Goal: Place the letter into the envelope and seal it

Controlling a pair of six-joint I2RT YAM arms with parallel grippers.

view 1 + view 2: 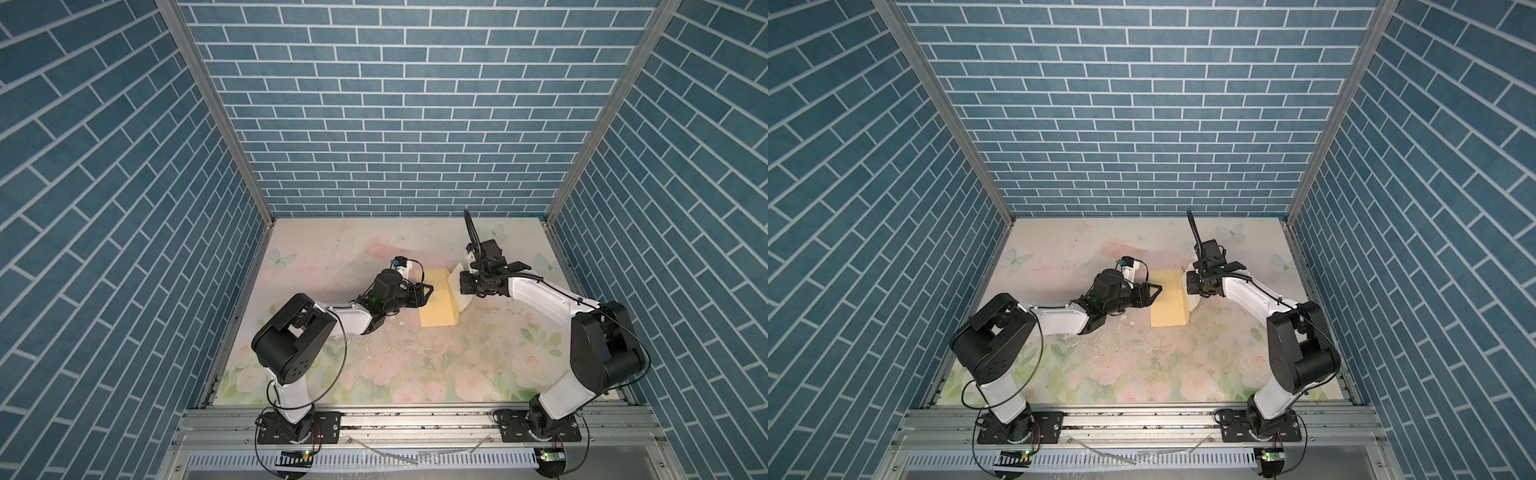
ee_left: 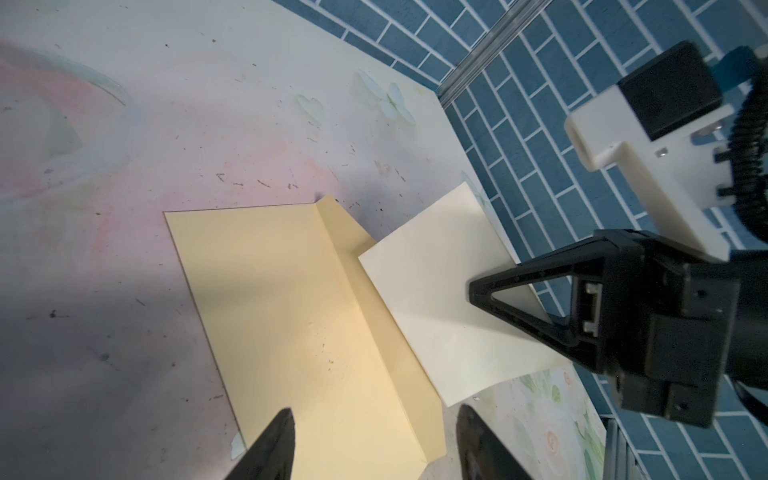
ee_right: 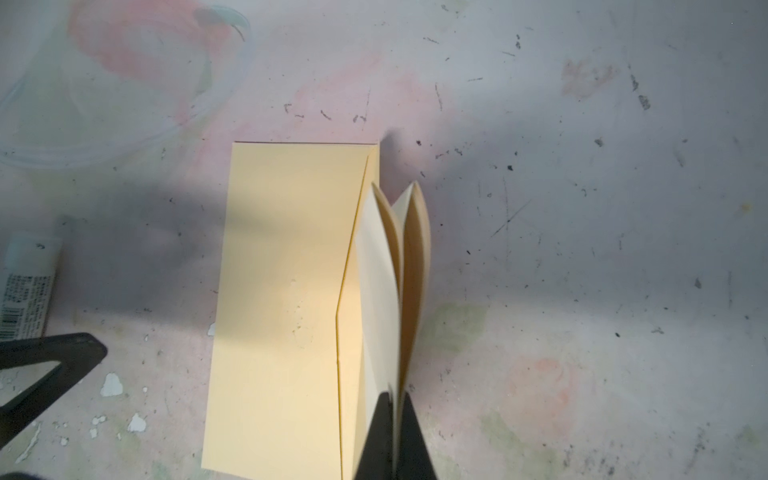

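Right tool (image 3: pixel 394 411): pressed together, pinching the letter (image 3: pixel 378 270) at one edge. Your right wrist view gives the letter edge-on, folded, its leaves fanned apart. Your left wrist view gives the letter (image 2: pixel 436 299) as one plain cream face, tilted and clear of the surface. Any print on it is too faint to make out.

Envelope (image 2: pixel 282 311): yellow, lying flat on the surface, with its flap (image 2: pixel 390 340) raised along the side nearest the letter. The letter's low edge sits just beside the flap; you cannot tell whether they touch. In both top views the right arm covers most of the letter (image 1: pixel 456 275).

Left tool (image 2: pixel 376 411): spread, nothing between its fingers (image 2: pixel 278 444), near the middle of the envelope's left long side. You cannot tell whether the tips touch the paper.

White labelled tube (image 3: pixel 25 286): seen only from your right wrist, partly cut off by the frame, near the left tool.

Surface (image 1: pixel 374 361): floral print, scratched and flecked.
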